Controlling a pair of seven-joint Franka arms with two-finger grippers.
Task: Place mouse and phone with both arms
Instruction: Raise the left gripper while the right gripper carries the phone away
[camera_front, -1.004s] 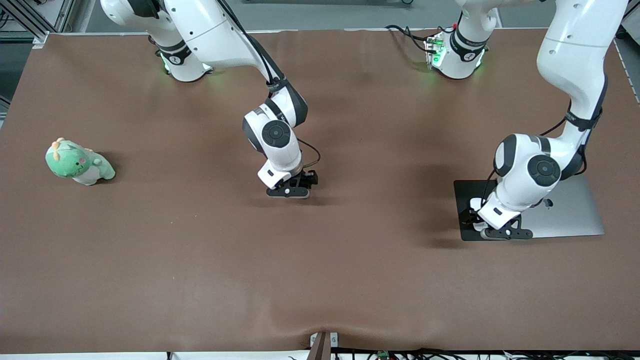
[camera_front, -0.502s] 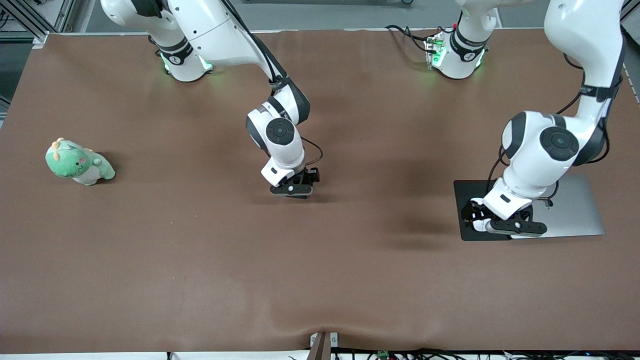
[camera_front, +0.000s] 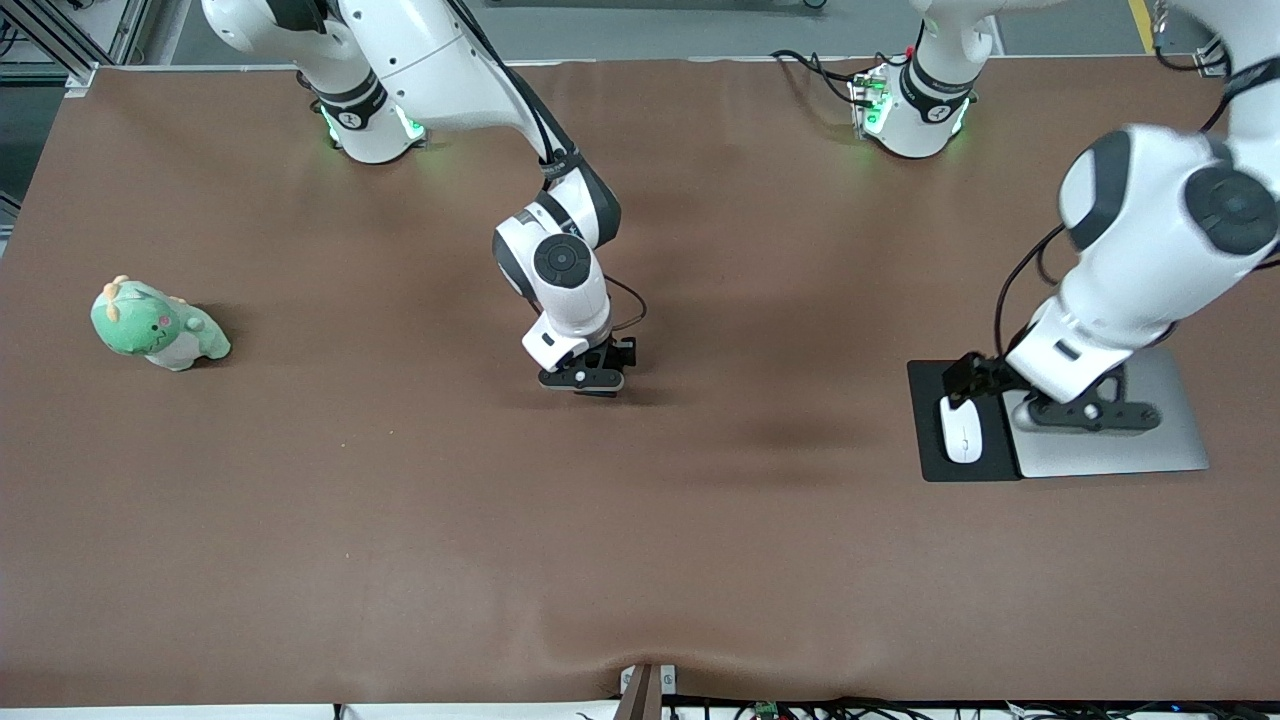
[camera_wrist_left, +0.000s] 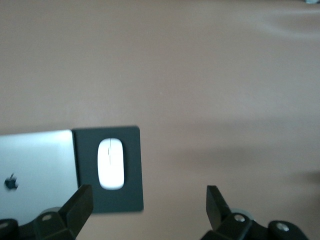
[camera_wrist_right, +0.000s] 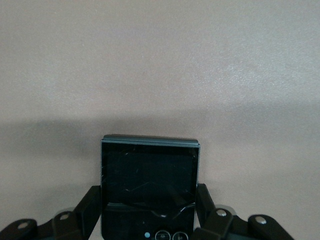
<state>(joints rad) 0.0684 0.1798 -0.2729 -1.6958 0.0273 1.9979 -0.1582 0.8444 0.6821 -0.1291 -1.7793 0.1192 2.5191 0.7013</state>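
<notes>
The white mouse (camera_front: 961, 431) lies on a black pad (camera_front: 935, 455) toward the left arm's end of the table. It also shows in the left wrist view as the mouse (camera_wrist_left: 110, 163) on the pad (camera_wrist_left: 130, 195). My left gripper (camera_front: 1085, 414) hangs open and empty above the pad, clear of the mouse; its own view shows the gripper (camera_wrist_left: 147, 202) with jaws wide apart. My right gripper (camera_front: 585, 379) sits low at the table's middle, shut on the black phone (camera_wrist_right: 149, 175). In the front view the gripper hides the phone.
A closed silver laptop (camera_front: 1150, 445) lies against the pad, on the side away from the table's middle. A green plush dinosaur (camera_front: 158, 325) sits toward the right arm's end. Brown cloth covers the table (camera_front: 640, 560).
The left arm has risen off the mouse, leaving the mouse on the pad. The right gripper has closed on the phone.
</notes>
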